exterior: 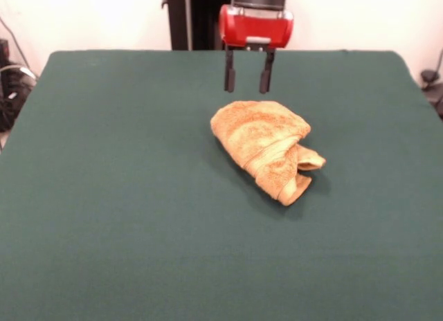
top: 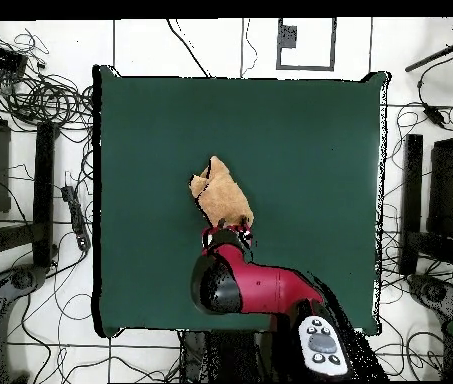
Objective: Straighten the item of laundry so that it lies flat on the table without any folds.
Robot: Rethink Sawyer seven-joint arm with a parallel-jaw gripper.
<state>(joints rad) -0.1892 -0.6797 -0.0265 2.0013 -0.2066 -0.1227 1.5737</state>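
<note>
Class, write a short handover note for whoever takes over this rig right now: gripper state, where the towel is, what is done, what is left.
Gripper: open, empty, hanging above the table just behind the towel, not touching it.
Towel: crumpled in a bunched heap near the middle of the green table, with a folded-over corner sticking out at one end.
Done: nothing visible; the towel is not yet spread.
Left: grasp an edge or corner, pull the towel open, and lay it flat with no folds.

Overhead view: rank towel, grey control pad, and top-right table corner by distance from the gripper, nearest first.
From the gripper:
1. Crumpled orange-tan terry towel, just above the gripper, at most a sliver apart.
2. Grey button pad on the red arm, lower right.
3. Top-right corner of the dark green felt table, farthest.
</note>
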